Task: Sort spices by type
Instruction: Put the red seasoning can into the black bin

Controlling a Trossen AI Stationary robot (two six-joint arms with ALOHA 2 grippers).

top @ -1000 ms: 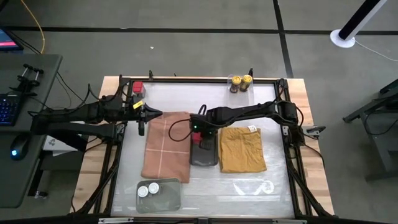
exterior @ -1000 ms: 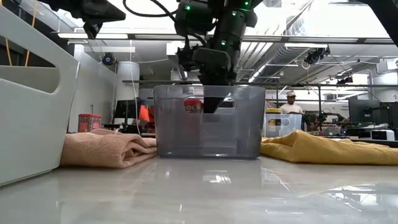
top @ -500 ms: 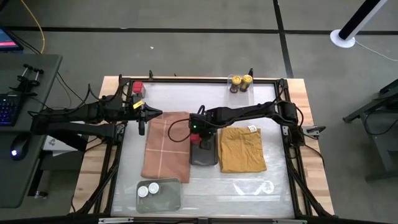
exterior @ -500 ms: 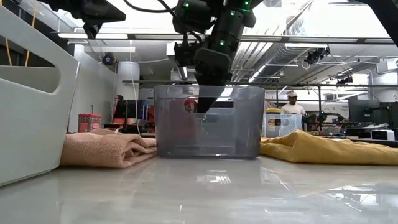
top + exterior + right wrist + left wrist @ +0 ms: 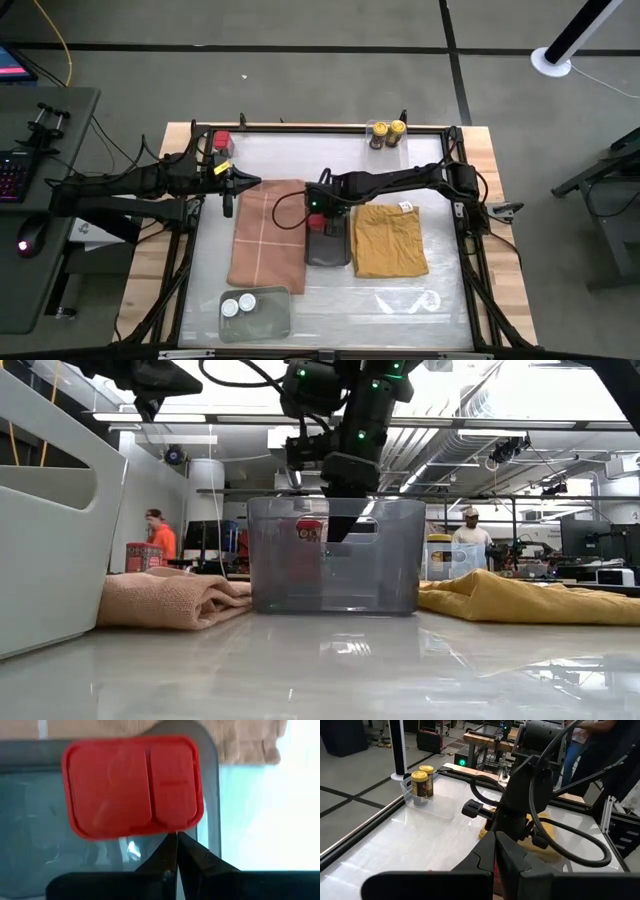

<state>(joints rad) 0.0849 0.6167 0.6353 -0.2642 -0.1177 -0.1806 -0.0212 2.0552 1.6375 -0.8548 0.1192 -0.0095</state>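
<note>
While the left tool (image 5: 228, 205) waits closed at the table's left edge near one red tin (image 5: 221, 139), the right tool (image 5: 327, 222) sits closed and empty over the grey tray (image 5: 327, 250), just beside the other red tin (image 5: 134, 786) inside. Next: open, straddle the tin, grip, and lift.

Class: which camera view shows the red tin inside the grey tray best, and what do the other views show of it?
The right wrist view: the red tin shows clearly, lid up, just beyond the shut right gripper. The low view shows it dimly through the grey tray. The high view shows it partly covered by the arm. The left wrist view shows no clear part of it.
</note>
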